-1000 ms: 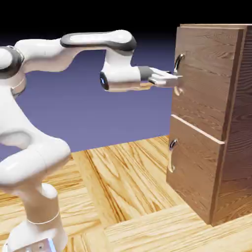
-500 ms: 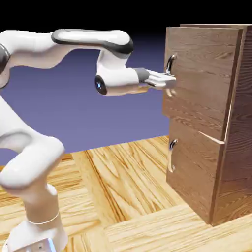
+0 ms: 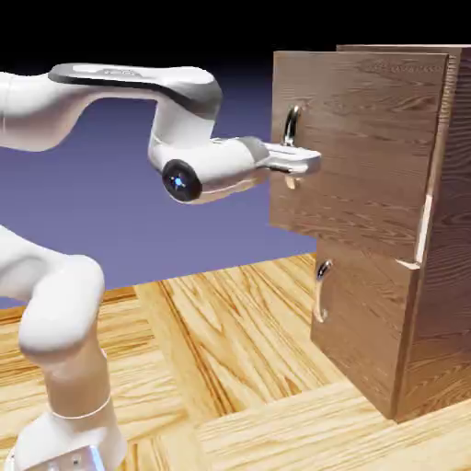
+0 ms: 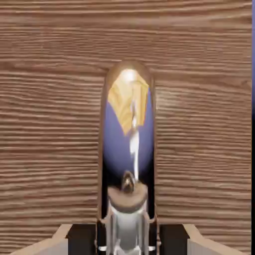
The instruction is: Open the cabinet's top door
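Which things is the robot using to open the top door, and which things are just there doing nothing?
Using:
gripper, shut on the top door's handle
top door, swung partly open
cabinet

Just there:
lower door, closed
lower door's handle
table

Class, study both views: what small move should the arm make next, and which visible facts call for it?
Probably keep pulling the handle away from the cabinet, following the door's swing. The end effector is shut on the handle, seen large in the hand view, and the top door stands only partly out, a gap showing at its right edge.
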